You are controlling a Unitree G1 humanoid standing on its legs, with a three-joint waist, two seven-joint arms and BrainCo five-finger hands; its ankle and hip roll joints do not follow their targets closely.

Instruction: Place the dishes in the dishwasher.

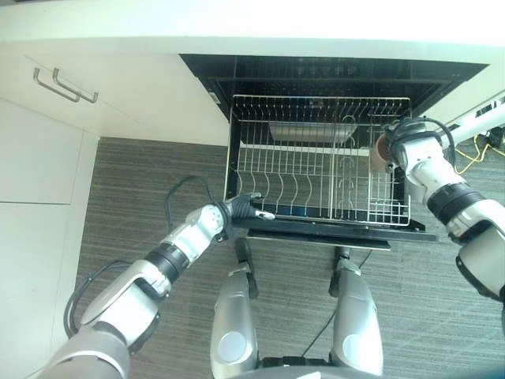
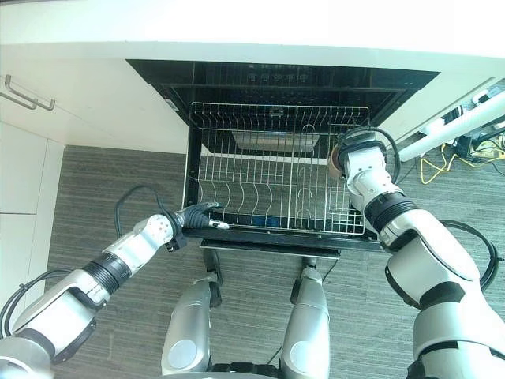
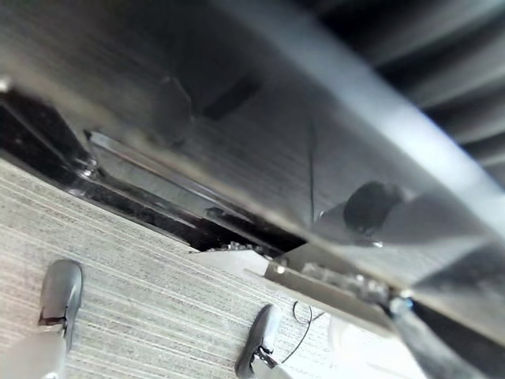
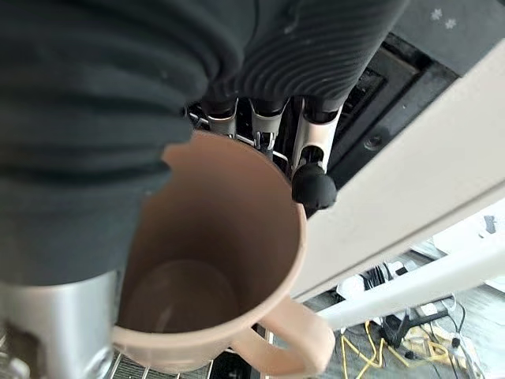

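Note:
The dishwasher's wire rack (image 1: 319, 99) is pulled out over the open door (image 1: 331, 231). My right hand (image 1: 412, 144) is opening around a tan mug (image 4: 213, 268), fingers curled round its outer wall. The mug (image 1: 379, 152) hangs mouth up over the rack's right end, its handle (image 4: 293, 350) away from the palm and nothing inside it. My left hand (image 1: 241, 208) lies at the rack's front left corner with its fingers stretched out along the front edge. One dark fingertip (image 3: 371, 207) rests against the metal surface there.
White cabinets with bar handles (image 1: 65, 85) stand to the left, under a white counter (image 1: 237, 24). A grey rectangular piece (image 1: 309, 131) lies low at the back of the rack. Yellow cables (image 1: 473, 150) and a white pole (image 1: 483, 120) sit on the floor at the right.

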